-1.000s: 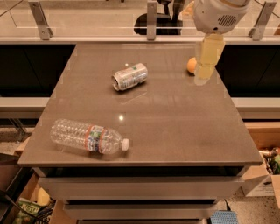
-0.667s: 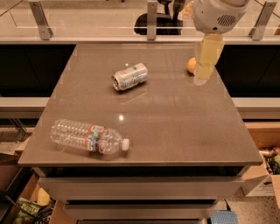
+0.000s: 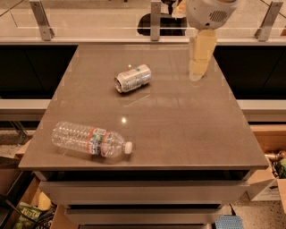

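Observation:
My gripper (image 3: 198, 74) hangs down from the white arm housing (image 3: 209, 12) over the far right part of the brown table (image 3: 178, 129), its pale tip well above the tabletop. A crushed silver drink can (image 3: 132, 78) lies on its side to the left of the gripper, well apart from it. A clear plastic water bottle (image 3: 89, 139) with a white cap lies on its side near the table's front left corner. Nothing shows between the gripper and the can.
A glass railing with metal posts (image 3: 155, 20) runs behind the table. Drawer fronts (image 3: 143, 190) sit under the tabletop. A cardboard box (image 3: 268, 188) stands on the floor at the right, and bags and clutter (image 3: 27, 212) lie at the lower left.
The gripper has shifted slightly left and now covers the small orange object that showed just to its left before. The can and bottle have not moved.

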Robot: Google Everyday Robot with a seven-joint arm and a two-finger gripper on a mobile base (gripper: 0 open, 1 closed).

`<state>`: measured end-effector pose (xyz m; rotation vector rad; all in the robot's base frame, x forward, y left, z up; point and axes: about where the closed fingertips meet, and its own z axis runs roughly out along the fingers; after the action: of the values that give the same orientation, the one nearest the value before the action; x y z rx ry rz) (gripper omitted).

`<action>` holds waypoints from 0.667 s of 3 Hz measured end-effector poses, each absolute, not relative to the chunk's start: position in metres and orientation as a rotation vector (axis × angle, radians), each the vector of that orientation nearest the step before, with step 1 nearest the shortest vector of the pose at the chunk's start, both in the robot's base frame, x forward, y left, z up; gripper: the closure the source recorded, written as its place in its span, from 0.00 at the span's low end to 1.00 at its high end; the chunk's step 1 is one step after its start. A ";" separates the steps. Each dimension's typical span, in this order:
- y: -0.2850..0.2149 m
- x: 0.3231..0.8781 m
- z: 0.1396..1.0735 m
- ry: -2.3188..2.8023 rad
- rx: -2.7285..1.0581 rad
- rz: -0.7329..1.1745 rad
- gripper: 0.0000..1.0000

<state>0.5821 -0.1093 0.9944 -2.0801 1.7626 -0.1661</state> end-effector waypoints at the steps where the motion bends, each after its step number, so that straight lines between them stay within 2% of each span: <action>1: -0.100 0.592 0.981 1.731 -2.107 -0.135 0.00; 2: -0.087 0.602 0.959 1.686 -2.147 -0.108 0.00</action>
<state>0.6018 -0.0871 0.9594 -2.1472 1.6856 -0.1078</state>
